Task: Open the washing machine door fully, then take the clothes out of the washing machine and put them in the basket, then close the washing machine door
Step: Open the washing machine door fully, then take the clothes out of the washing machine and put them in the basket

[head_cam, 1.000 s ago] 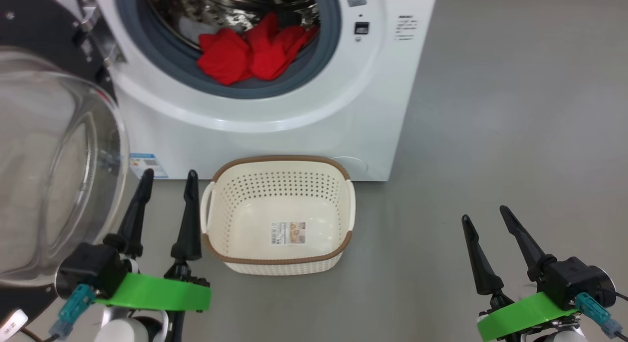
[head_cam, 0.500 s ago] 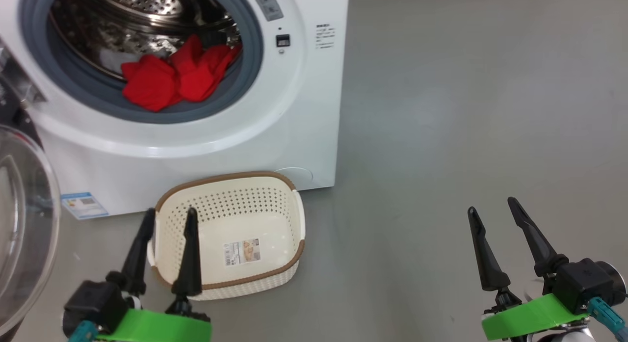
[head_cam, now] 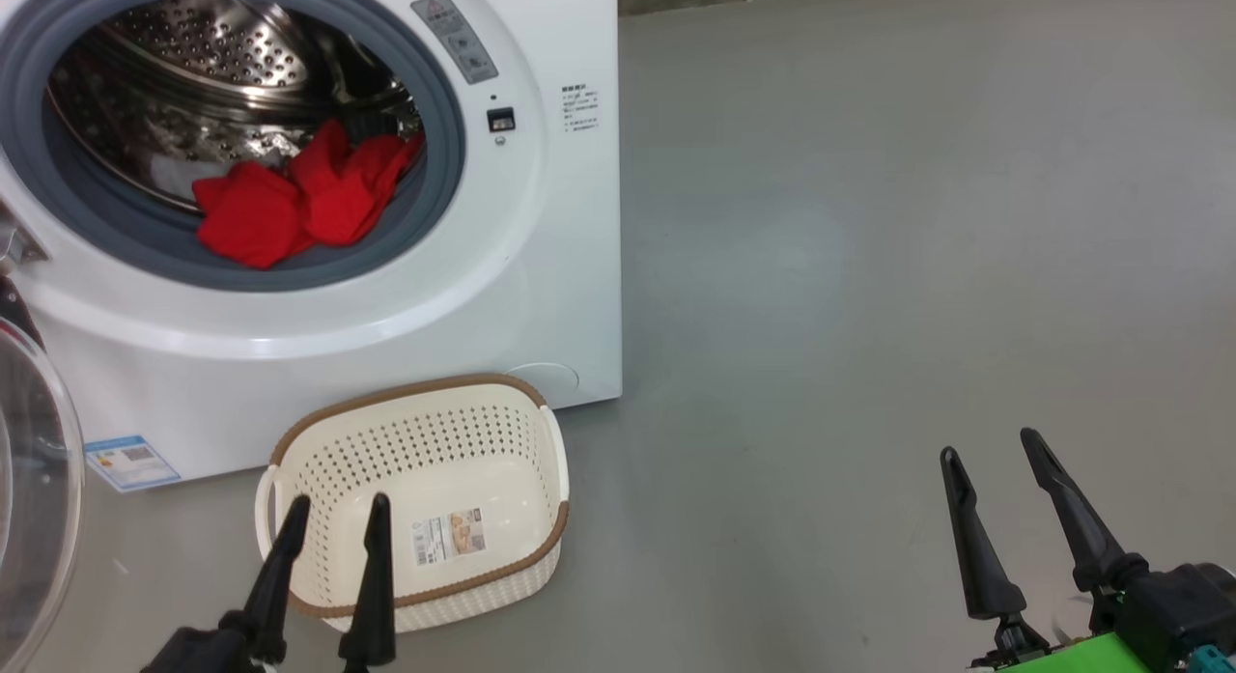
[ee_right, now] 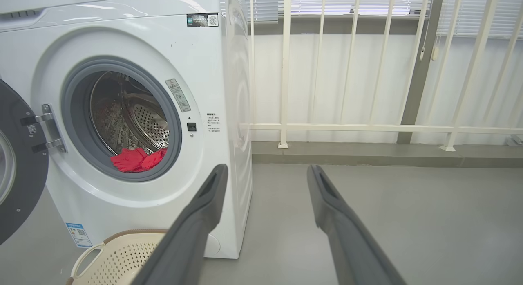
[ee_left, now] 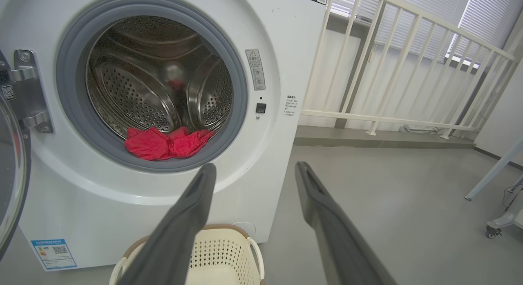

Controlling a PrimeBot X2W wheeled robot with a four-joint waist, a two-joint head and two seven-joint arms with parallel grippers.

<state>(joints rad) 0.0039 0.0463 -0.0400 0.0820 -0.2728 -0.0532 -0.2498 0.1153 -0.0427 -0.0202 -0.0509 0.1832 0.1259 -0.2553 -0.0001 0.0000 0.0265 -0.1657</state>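
The clothes (head_cam: 290, 205) lie in a red heap at the front lip of the drum, spread sideways along the grey seal of the washing machine (head_cam: 541, 267); the door (head_cam: 34, 518) stands open on my left; the basket (head_cam: 415, 391) sits on the floor just below the opening. My left gripper (head_cam: 336, 504) hangs over the basket, fingers wide apart and empty, pointing up toward the heap; my right gripper (head_cam: 990, 443), equally wide and empty, is well off to the right; I judge the left gripper the nearer for the reach.
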